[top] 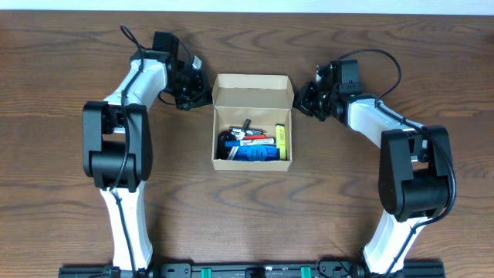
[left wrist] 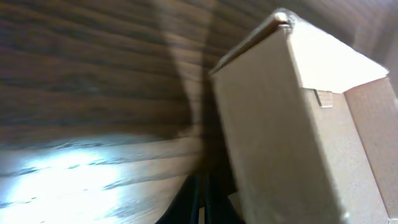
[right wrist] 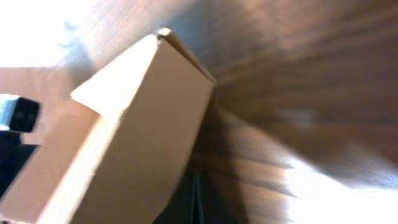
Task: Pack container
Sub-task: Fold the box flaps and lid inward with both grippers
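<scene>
Box (top: 252,93) sits mid-table (top: 324,201), flap lid open and standing at the far edge, with a yellow highlighter (top: 282,137), a blue item (top: 256,154) and pens inside. Left gripper (top: 194,91) is low at the box's far left corner and right gripper (top: 307,99) at its far right corner, each just beside the cardboard. Wrist views are blurred with the fingers barely in frame, but both grippers are shut, fingers together.

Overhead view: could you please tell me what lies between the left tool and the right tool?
The open flap lid of the small rectangular tan cardboard box lies between the left tool and right tool, seen overhead.
</scene>
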Tool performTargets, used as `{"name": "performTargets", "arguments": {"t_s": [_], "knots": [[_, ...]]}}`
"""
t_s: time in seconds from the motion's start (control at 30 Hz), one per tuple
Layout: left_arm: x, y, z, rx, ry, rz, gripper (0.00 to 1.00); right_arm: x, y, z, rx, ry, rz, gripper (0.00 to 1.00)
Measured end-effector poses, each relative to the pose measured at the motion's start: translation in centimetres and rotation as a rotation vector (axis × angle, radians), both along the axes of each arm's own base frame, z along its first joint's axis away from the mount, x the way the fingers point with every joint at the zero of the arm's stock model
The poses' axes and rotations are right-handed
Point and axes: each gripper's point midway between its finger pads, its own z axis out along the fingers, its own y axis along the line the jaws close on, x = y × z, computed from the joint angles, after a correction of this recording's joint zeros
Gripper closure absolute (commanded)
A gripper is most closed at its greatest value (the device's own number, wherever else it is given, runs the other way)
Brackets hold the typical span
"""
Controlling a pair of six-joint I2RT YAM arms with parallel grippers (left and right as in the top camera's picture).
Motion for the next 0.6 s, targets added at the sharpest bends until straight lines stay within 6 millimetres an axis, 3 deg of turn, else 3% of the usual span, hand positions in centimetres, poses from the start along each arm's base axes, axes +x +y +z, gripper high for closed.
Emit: {"name": "performTargets", "arguments": {"t_s": [0.27,0.6], "knots": [[0.3,-0.3,0.4,-0.015,-0.015,-0.004,0.94,0.0,0.9,0.5,0.040,-0.003,0.013,0.99],[2.4,-0.8,3.4,-0.060,-0.100,-0.018,0.94,0.2,1.7,1.6,0.092,-0.041,0.049,0.99]]}}
